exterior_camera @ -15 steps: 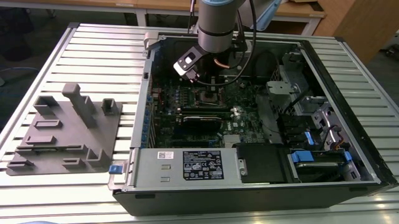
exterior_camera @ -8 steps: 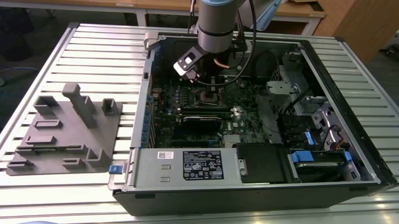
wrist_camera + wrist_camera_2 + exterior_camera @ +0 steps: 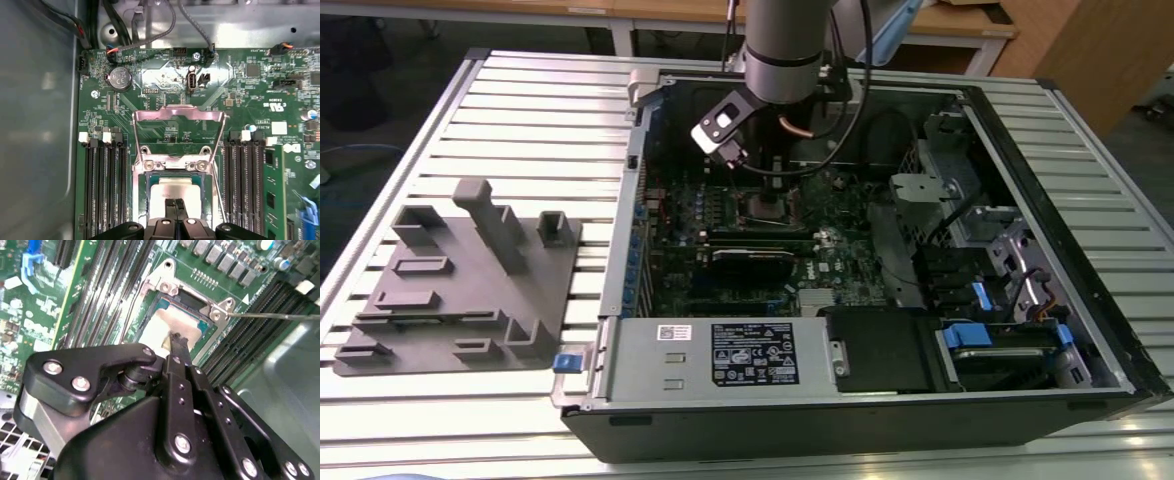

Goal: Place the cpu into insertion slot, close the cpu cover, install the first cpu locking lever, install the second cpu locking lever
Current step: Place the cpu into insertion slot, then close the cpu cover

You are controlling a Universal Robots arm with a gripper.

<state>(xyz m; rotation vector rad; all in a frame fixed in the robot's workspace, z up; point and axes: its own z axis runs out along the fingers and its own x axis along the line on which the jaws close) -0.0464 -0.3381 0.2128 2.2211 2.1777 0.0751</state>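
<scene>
In both wrist views the cpu (image 3: 175, 191) (image 3: 165, 322) lies flat in the insertion slot (image 3: 142, 200), its dull silver top facing up. My gripper (image 3: 175, 206) (image 3: 178, 341) is shut, with its black fingertips pressed together right over the chip's middle; I cannot tell if they touch it. The cpu cover (image 3: 177, 114) stands open, swung back from the slot on its hinge (image 3: 175, 162). A thin locking lever rod (image 3: 280, 316) sticks out sideways from the slot, unlatched. In the exterior view the arm (image 3: 781, 50) reaches down into the open computer case above the slot (image 3: 767, 205).
Long black memory slots (image 3: 105, 190) (image 3: 245, 185) flank the socket on both sides. The grey case wall (image 3: 37, 125) and cables (image 3: 150, 25) are close by. A grey moulded fixture (image 3: 460, 285) sits on the slatted table at the exterior view's left.
</scene>
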